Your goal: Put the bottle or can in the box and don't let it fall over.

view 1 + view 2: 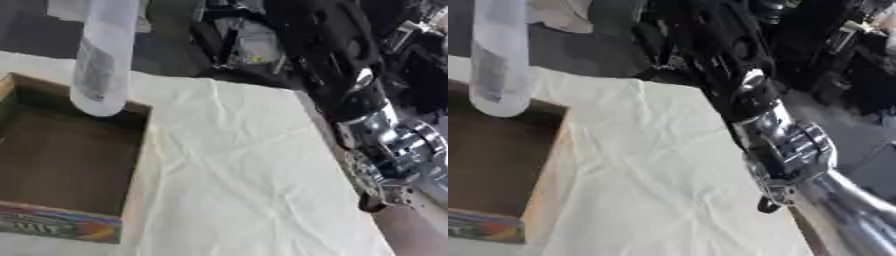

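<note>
A clear plastic bottle (103,60) with a pale label hangs nearly upright. Its rounded bottom is just over the far right corner of the open cardboard box (131,165), and its top runs out of the upper edge of both views, so what holds it is hidden. The box stands at the left on the white cloth, brown inside, with a colourful printed front wall (61,225). My right arm (785,142), silver and black, rises along the table's right edge toward the top of the view. No hand shows in either view.
A creased white cloth (236,165) covers the table between the box and the right edge. Dark equipment (245,40) stands beyond the table's far edge. The table's brown right edge (337,150) runs close beside my right arm.
</note>
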